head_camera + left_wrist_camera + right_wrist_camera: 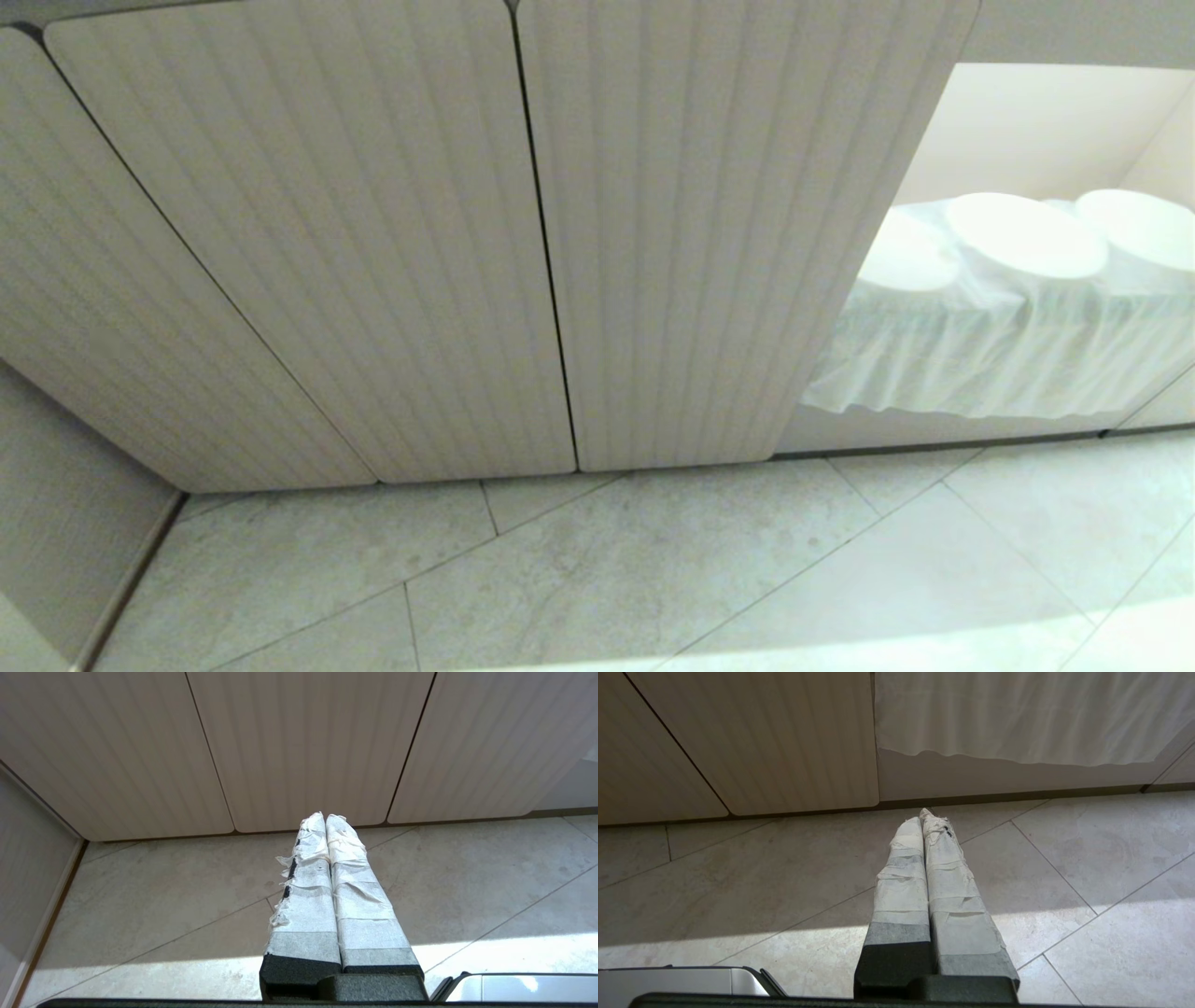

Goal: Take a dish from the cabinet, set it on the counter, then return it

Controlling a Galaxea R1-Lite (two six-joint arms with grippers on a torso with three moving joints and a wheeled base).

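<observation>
At the right of the head view the cabinet [1046, 131] stands open beside pale fluted doors. Inside it, three white round dishes [1025, 235] sit on a white cloth [990, 364] that hangs over the shelf's front. Which of them is the task's dish I cannot tell. The counter is out of view. Neither arm shows in the head view. My left gripper [325, 817] is shut and empty, its taped fingers pointing at the floor before closed doors. My right gripper [923, 816] is also shut and empty, low over the tiles in front of the cloth's hanging edge [1017, 723].
Closed fluted doors [308, 243] fill the left and middle of the head view. Pale floor tiles [653, 569] run along their base, with a sunlit strip nearest me. A wall panel [56, 523] closes the far left. A silver part of my base [682, 981] shows beside the right gripper.
</observation>
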